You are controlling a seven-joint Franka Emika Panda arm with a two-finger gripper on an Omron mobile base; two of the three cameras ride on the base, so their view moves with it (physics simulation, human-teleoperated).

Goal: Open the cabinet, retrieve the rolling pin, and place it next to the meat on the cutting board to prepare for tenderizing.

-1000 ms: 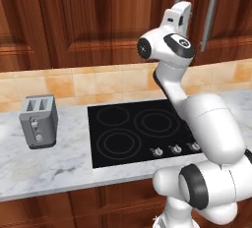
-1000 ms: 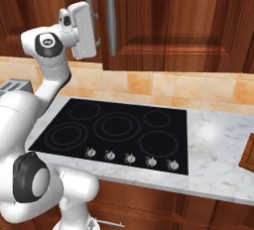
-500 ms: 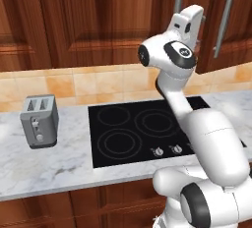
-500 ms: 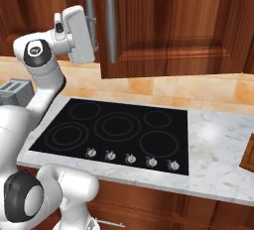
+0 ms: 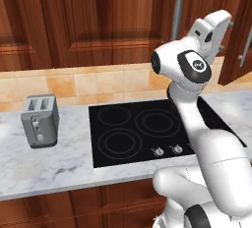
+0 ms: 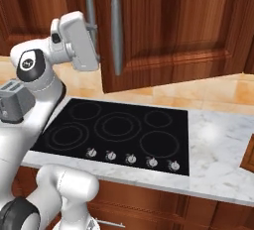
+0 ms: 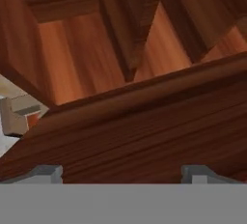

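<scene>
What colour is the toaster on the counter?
Grey toaster, seen best in the left base view.

We see the cabinet (image 6: 163, 26) across the top of both base views, above the counter (image 6: 218, 154). On the counter the stovetop (image 5: 147, 128) lies at centre frame, and the toaster (image 5: 40, 120) stands well apart at its left in the left base view. In the right base view a cabinet door (image 6: 168, 30) stands swung out over the stovetop's back edge, and the cutting board (image 6: 249, 154) shows at the right edge.

Glossy white arm (image 5: 197, 138), rounded segments, dark joint caps, boxy white hand (image 6: 77, 40)
</scene>
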